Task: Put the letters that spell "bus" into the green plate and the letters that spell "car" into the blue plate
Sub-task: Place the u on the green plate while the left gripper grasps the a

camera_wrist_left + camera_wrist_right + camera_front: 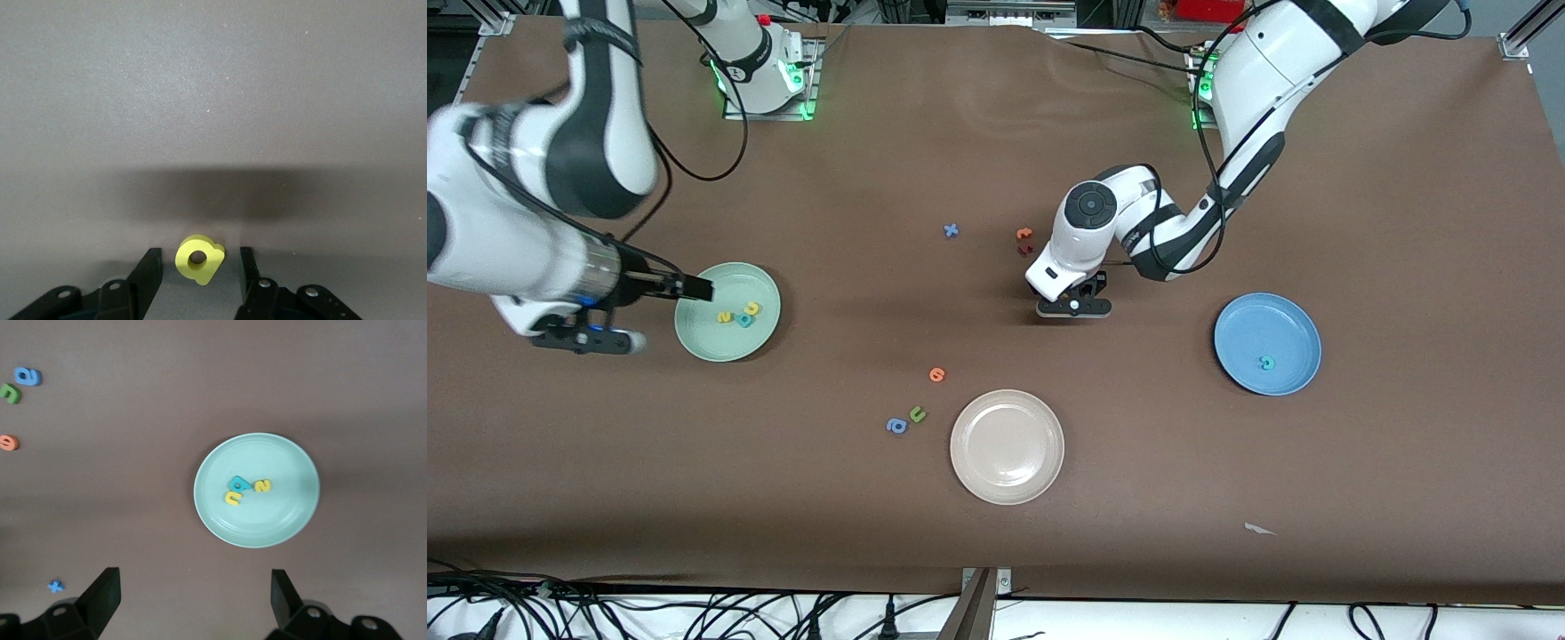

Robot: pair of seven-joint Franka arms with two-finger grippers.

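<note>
Between the left gripper's (197, 268) part-open jaws on the worktop (213, 100) mid-table lies the yellow "a" (199, 259), so centre it, pinch low and lift straight toward the blue plate (1267, 344); right gripper (193, 593) moves, jaws wide, beside the green plate (257, 490).

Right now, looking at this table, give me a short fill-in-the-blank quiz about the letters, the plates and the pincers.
1. The green plate holds ____ letters.
2. The only letter in the blue plate is the teal ____.
3. The plate with nothing in it is the ____ one.
4. The left pincer is low over the table, its fingers either side of the yellow ____; the right pincer is open beside the green plate.

Missing words: three; c; beige; a
</note>
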